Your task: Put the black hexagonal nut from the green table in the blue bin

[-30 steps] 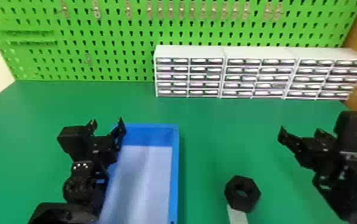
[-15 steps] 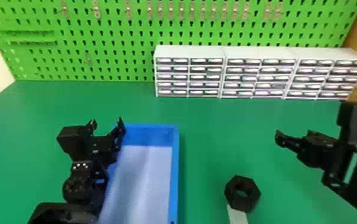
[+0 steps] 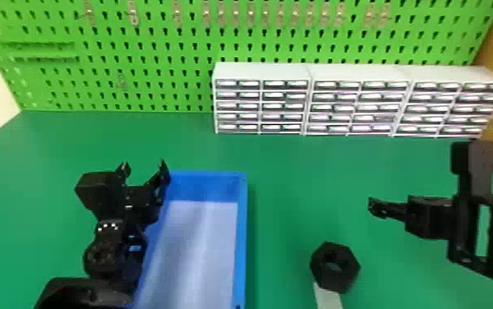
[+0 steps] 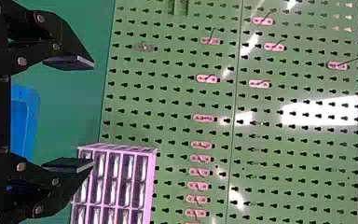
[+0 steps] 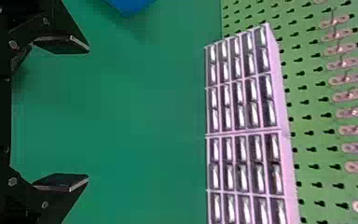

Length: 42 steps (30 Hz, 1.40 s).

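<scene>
Flat green tabletop [image 3: 299, 172] carries the whole job, w/ a bright green perforated pegboard [image 3: 159, 65] upright at the back; no readable writing on either. Next size down: row of white boxy drawer cabinets [image 3: 352, 100] at the tabletop's far side, pale strips [image 5: 240, 98] on the drawer fronts; could be labels or handles, can't tell, & no text or brand legible. Then the blue rectangular bin w/ raised walls [image 3: 240, 246], near side cut off by the head view's bottom edge; no nut in the visible part, no legible marking. Black two-fingered left claw [image 4: 93, 114] is by the bin's far left corner, fingers spread, nothing between them; touching the wall or not, can't tell. Black two-fingered right claw [image 5: 88, 113] also spread wide, nothing between its fingers; it's right of the nut & a bit farther back, well apart from it. The task's thing, a thick black hexagonal nut w/ round hole [image 3: 346, 275], is right of the bin, outside it, at the far end of a small pale flat strip [image 3: 327, 296]; no lettering readable on either. Progress: approx. zero, I'd say; nut ungrasped. Left to do: approach (right claw prob. best placed), grip, lift, carry over the bin's right wall, release inside, back off.
</scene>
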Available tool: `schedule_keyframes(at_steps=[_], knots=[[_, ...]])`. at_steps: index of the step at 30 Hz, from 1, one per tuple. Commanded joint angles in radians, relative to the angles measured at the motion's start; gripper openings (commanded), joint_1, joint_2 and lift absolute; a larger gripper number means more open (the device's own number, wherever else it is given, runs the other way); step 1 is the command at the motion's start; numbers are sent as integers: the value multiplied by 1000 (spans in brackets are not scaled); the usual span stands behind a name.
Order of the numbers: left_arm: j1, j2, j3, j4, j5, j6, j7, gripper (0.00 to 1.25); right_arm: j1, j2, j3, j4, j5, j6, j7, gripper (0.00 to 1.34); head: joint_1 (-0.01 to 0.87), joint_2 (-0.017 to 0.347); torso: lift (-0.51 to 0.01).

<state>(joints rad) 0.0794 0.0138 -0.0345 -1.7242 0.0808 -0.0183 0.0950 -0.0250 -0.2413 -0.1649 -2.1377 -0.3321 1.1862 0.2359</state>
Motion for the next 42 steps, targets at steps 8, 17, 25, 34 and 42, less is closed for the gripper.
schedule_keyframes(at_steps=[8, 17, 25, 34, 42], knots=[[-3, 0, 2, 0, -4, 0, 0, 742, -46, -44, 28, 15, -21, 119, 71, 1035, 657, 57, -95], [-6, 0, 5, 0, -4, 0, 0, 742, -66, -64, 58, 19, -21, 176, 109, 1035, 657, 57, -95], [-6, 0, 2, 0, -4, 0, 0, 742, -85, -85, 88, 30, -28, 225, 132, 1035, 657, 57, -95], [-6, 0, 5, 0, -3, -2, 0, 742, -102, -105, 117, 44, -44, 254, 148, 1035, 657, 57, -95], [-6, 0, 5, 0, -3, -2, 0, 742, -122, -127, 154, 58, -51, 286, 154, 1035, 657, 57, -95]])
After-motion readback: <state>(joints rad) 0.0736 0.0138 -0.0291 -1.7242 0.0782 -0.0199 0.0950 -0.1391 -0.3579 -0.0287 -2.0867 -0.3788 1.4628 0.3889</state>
